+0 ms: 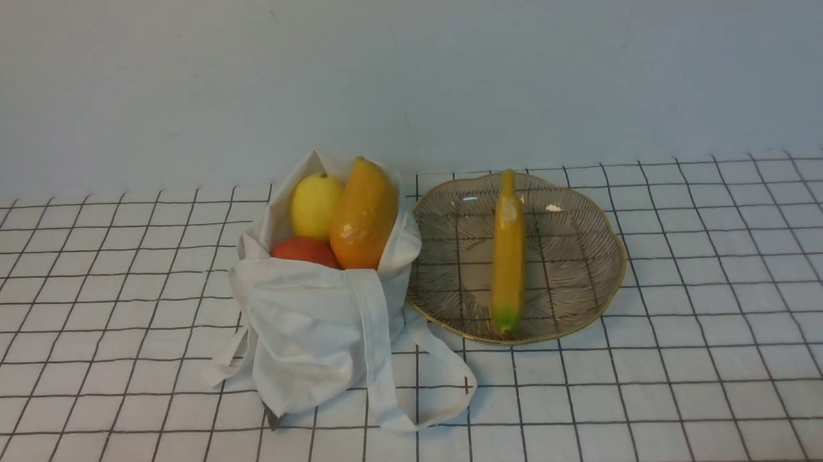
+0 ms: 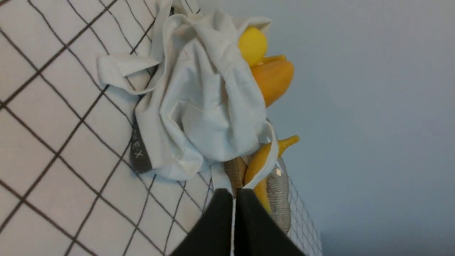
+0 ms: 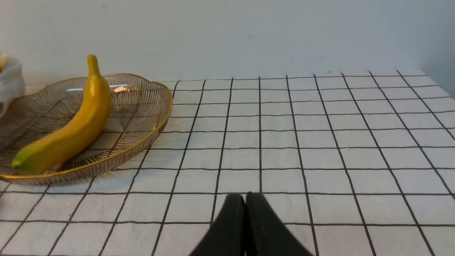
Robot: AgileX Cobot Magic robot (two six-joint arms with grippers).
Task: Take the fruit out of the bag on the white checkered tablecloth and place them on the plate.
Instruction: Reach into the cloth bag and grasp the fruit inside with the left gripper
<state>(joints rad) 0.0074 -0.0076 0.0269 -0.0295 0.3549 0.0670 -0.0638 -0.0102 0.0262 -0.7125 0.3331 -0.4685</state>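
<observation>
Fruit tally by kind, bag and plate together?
Mango: 1, in bag
Lemon: 1, in bag
Red-orange round fruit: 1, in bag
Banana: 2, one on plate, one in bag
Total: 5 visible; the bag may hide more.

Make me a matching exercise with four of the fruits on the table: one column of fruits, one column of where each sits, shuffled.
1. banana
2. lemon
3. mango
4. red-orange round fruit

A. in the bag, lowest, at its near edge
B. lying on the glass plate
C. in the bag, standing tallest
D. in the bag, at its back left

Pairs: 1-B, 2-D, 3-C, 4-A
</observation>
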